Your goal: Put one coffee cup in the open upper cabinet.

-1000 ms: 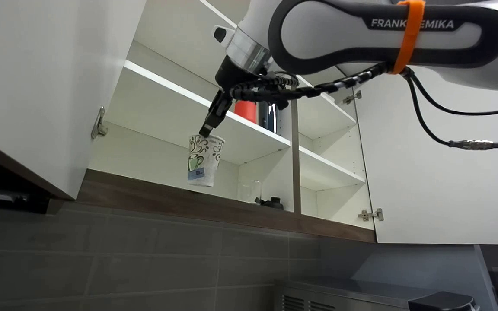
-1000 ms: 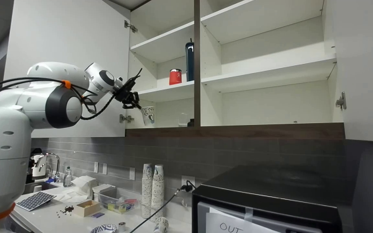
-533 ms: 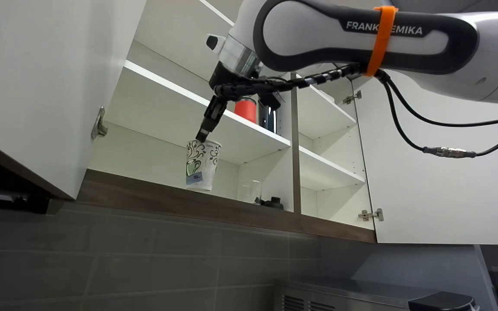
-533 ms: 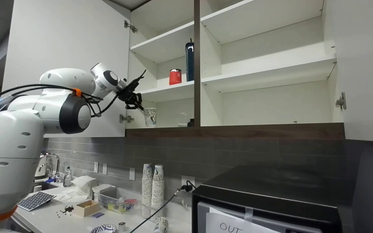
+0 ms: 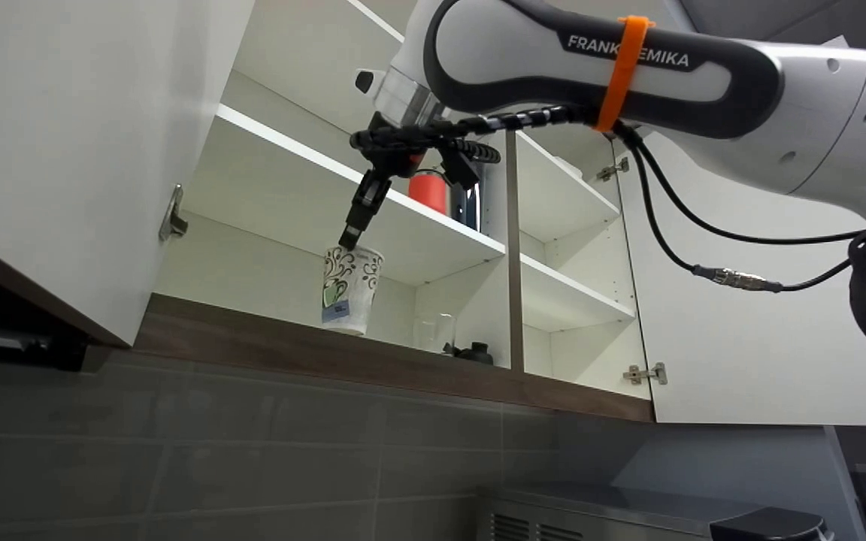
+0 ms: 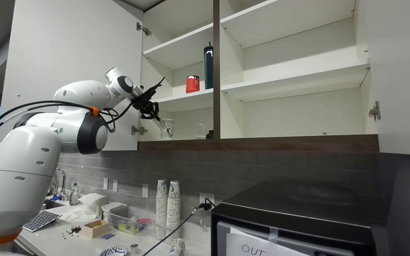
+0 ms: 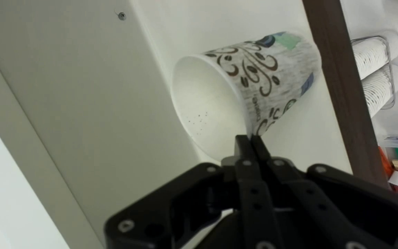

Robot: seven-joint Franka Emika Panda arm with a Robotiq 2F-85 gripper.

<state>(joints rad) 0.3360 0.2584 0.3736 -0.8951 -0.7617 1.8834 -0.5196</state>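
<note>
The coffee cup, white with a dark swirl pattern, also shows in an exterior view and in the wrist view. It stands nearly upright at the front of the lowest compartment of the open upper cabinet. Its base is at the cabinet floor, close to the brown front edge; I cannot tell for certain whether it touches. My gripper is shut on the cup's rim, one finger inside and one outside. The gripper also shows above the cup in both exterior views.
A red cup and a dark bottle stand on the shelf above. A clear glass and a black object sit farther along the same cabinet floor. Open doors flank the cabinet. Cup stacks stand below.
The arm has reached farther toward the cabinet. The held cup has moved slightly down and inward, rightward in an exterior view, and has gone from tilted to nearly upright.
</note>
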